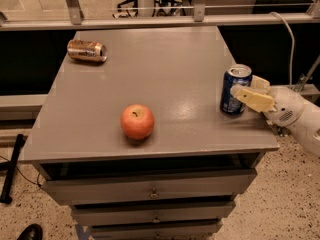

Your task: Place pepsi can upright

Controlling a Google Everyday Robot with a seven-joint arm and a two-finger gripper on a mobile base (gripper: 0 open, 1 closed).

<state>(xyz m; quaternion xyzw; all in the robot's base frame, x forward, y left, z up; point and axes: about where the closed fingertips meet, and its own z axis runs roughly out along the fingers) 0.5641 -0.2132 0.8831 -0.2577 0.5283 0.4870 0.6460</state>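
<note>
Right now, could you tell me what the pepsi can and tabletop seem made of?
The pepsi can: likely aluminium, with glossy blue print and a bare silver top. The tabletop: grey, smooth, semi-gloss, perhaps laminate or paint; it shows soft reflections. The pincer is around the can.

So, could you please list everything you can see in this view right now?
pepsi can: one, blue with silver top, upright near the table's right edge.
gold-brown can: one, lying on its side at the far left corner.
apple: one, red-orange, near the front edge, about the middle.
table: one, grey, holding all three.
drawers: stacked, grey, under the tabletop.
cable: one, pale, right of the table.
gripper: one, cream, around the pepsi can.
arm: one, white, reaching in from the right.
</note>
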